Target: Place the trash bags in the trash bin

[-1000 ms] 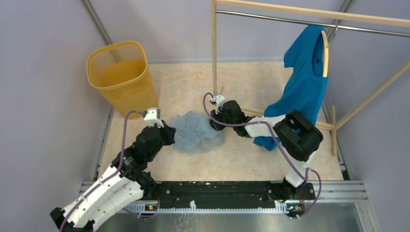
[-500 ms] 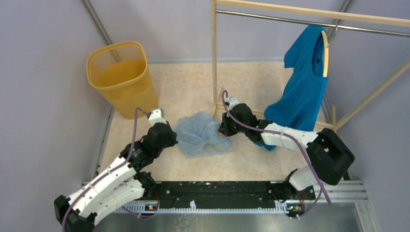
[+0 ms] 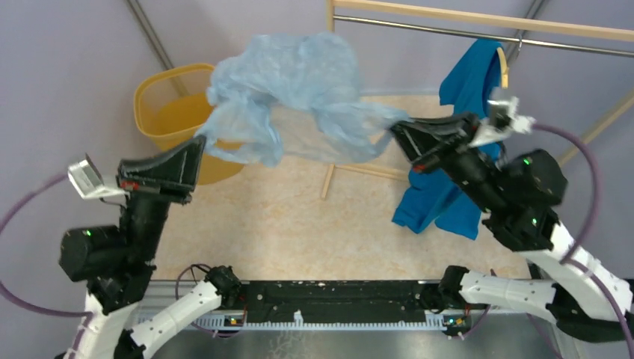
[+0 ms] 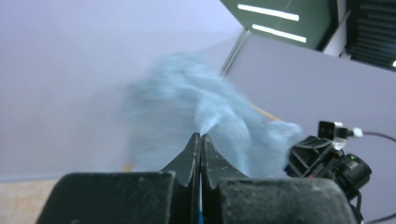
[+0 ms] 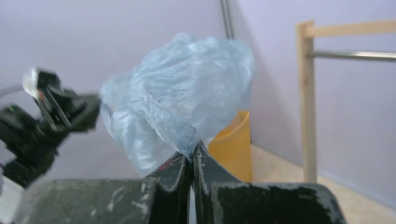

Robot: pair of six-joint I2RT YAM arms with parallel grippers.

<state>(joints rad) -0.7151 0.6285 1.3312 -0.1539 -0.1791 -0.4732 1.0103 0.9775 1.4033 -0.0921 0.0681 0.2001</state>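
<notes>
I hold the trash bag (image 3: 299, 90) stretched in the air between both arms, above the trash bin (image 3: 170, 112) and spreading away to its right. My left pincer (image 3: 200, 142) is clamped on the bag's left edge, right by the bin's rim. My right pincer (image 3: 394, 131) is clamped on the other edge, well apart from the bin, beside the blue shirt (image 3: 467, 142).

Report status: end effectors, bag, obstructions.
Left end effector and right end effector both shut on trash bag. Bag stretched in air between them, not yet in trash bin. Wooden rack post behind bag, blue shirt beside right end effector.
</notes>
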